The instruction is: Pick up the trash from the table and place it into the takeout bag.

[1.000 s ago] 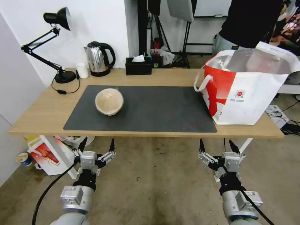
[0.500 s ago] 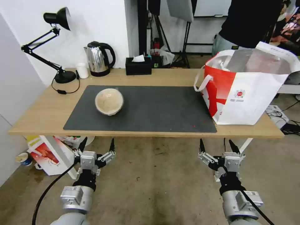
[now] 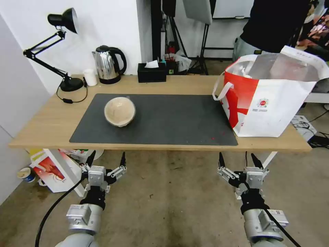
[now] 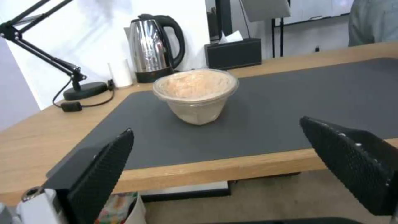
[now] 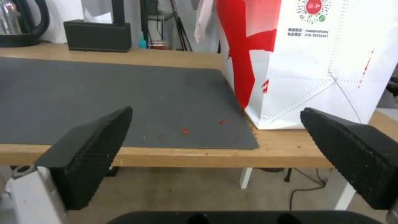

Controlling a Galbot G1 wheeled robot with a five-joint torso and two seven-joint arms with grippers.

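1. Head view: bright, even room light, no dark spots.
2. Soft, short shadows under the tan bowl [image 3: 119, 111] and beside the takeout bag [image 3: 270, 99], mid-right.
3. Shiny glare on the kettle [image 3: 108, 64], upper left, and on the bag's foil, upper right.
4. Edges bend a bit: table [image 3: 44, 123] front looks curved.
5. Wrist views softer; the big black fingers [image 4: 99, 174] at the bottom corners look blurry.
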